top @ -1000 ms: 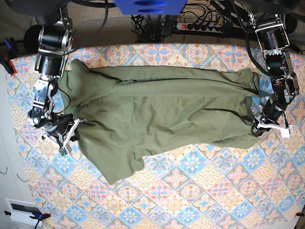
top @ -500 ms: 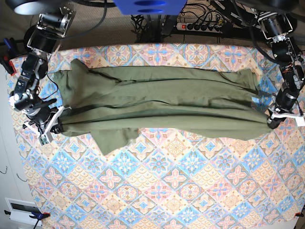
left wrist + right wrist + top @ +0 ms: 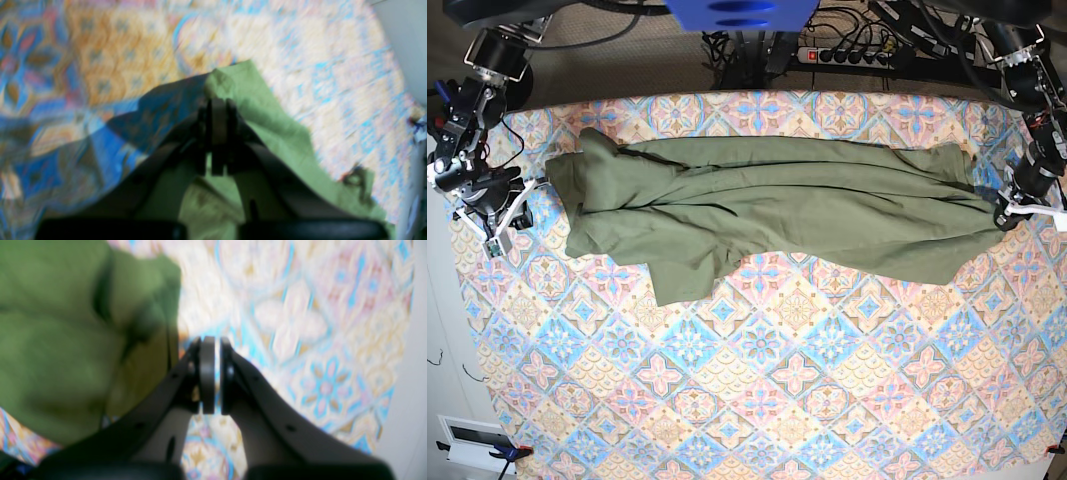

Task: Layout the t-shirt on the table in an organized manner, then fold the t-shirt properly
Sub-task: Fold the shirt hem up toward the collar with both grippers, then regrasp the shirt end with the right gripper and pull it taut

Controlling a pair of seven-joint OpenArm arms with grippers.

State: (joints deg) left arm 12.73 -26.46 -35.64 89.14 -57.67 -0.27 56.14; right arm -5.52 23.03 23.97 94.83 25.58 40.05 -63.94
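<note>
The olive-green t-shirt (image 3: 777,210) lies stretched sideways across the far half of the table (image 3: 807,380), wrinkled, with one flap hanging toward the near left. My left gripper (image 3: 1005,212) is at the shirt's right end. In the left wrist view the left gripper (image 3: 218,103) is shut on a corner of the t-shirt (image 3: 277,133). My right gripper (image 3: 530,190) sits just off the shirt's left end. The right wrist view shows the right gripper (image 3: 211,343) shut with nothing between its pads, and the t-shirt (image 3: 66,340) lies to its left on the table (image 3: 300,323).
Beyond the table's far edge lie a power strip (image 3: 852,55) and cables, with a blue part (image 3: 742,12) overhead. A red clamp (image 3: 512,452) grips the near left corner. Patterned cloth shows bare over the near half.
Both arms swung outward and toward the far side, pulling the shirt long and narrow. The right gripper's end of the shirt now lies on the table, apart from the jaws.
</note>
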